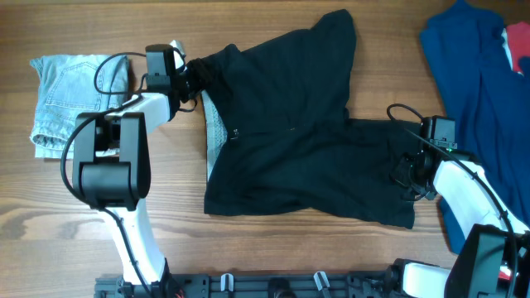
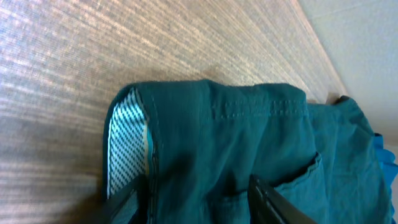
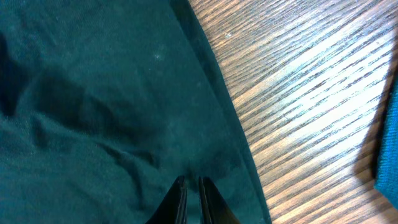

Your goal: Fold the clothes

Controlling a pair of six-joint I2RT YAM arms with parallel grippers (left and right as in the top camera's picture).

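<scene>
The clothes [image 1: 290, 149] are one black garment spread over the middle of the table, rumpled, with a pale patterned lining [image 1: 214, 132] showing along the left edge. My left gripper [image 1: 189, 79] is at the garment's upper left corner. In the left wrist view its jaws stand open [image 2: 193, 186], and the garment's outer fabric lies loose between the fingers [image 2: 273, 202]. My right gripper [image 1: 407, 170] sits at the garment's right edge. In the right wrist view it is shut [image 3: 189, 182], with the fabric [image 3: 93, 93] puckered at its tips.
A small folded light-blue denim piece [image 1: 70, 91] lies at the far left, just beyond my left arm. A royal-blue cloth [image 1: 472, 74] with something red [image 1: 517, 41] on it covers the upper right corner, close to my right arm. Bare wood [image 3: 311, 93] runs beside the garment's right edge.
</scene>
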